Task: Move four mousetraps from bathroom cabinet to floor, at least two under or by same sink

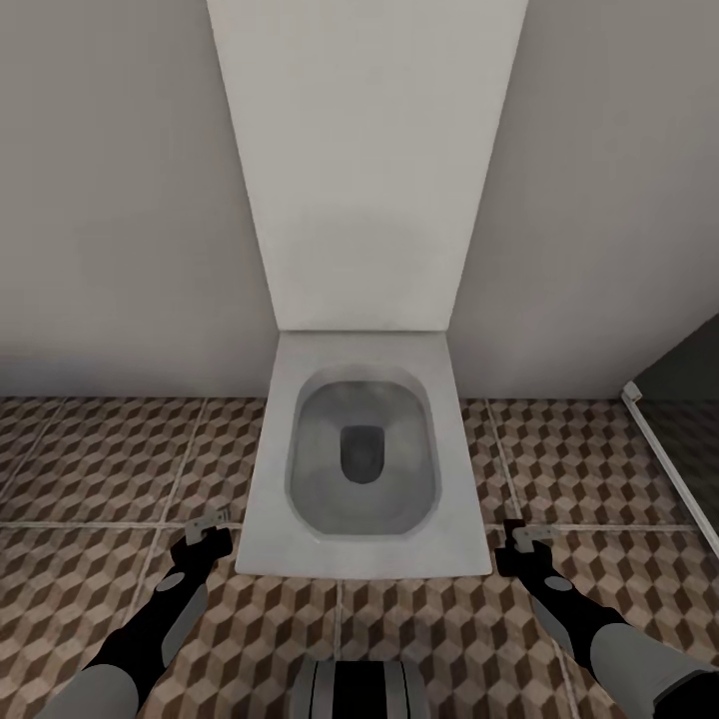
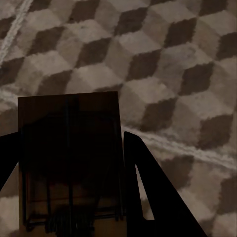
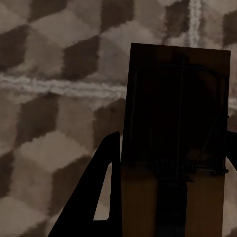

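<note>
In front of us, the bathroom floor [image 1: 110, 469] spreads in cube-patterned tiles to a plain wall [image 1: 110, 200], with a white toilet [image 1: 355, 459] standing against it and a dark panel with a pale edge [image 1: 679, 439] at the far right. We judge the open tiles on either side of the toilet give us fair room to lower things, though the bowl's rim sits close between our two arms, so we would keep our wrists wide of it.

Our left gripper [image 1: 207, 527] holds one mousetrap [image 2: 69, 158] clamped between its fingers, above the tiles; our right gripper [image 1: 527, 539] holds another mousetrap [image 3: 177, 143] the same way. Each is a thin flat wooden board with dark wire over it. We reckon them light and stiff, easy to carry, but thin enough to slip or twist if pinched at a corner. The bare side edges, away from the wire, look the safest hold.
</note>
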You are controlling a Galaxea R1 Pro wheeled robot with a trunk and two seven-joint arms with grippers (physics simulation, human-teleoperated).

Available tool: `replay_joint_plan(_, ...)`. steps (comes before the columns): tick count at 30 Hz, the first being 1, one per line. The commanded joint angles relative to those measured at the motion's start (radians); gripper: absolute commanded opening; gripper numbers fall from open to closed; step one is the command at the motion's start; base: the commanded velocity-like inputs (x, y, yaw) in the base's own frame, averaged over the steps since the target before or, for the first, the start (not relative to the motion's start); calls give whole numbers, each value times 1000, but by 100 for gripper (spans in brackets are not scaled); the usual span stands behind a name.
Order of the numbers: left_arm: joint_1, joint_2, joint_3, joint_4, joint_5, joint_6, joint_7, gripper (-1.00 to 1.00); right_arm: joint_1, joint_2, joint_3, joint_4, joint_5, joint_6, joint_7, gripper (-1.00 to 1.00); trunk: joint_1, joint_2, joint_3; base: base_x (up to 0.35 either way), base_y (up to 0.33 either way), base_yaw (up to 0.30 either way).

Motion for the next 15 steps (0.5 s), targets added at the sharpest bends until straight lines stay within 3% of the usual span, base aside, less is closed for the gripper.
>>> replay_joint_plan(1,-1,1,-9,0,7,-4,11,-100,0,0,8,0,-11,-3,3,-100,0,0,-1,0,0,0)
replay_joint_plan(15,-1,9,-7,0,6,-6,11,-100,0,-11,6,1,-11,-3,-4,-100,0,0,-1,0,0,0)
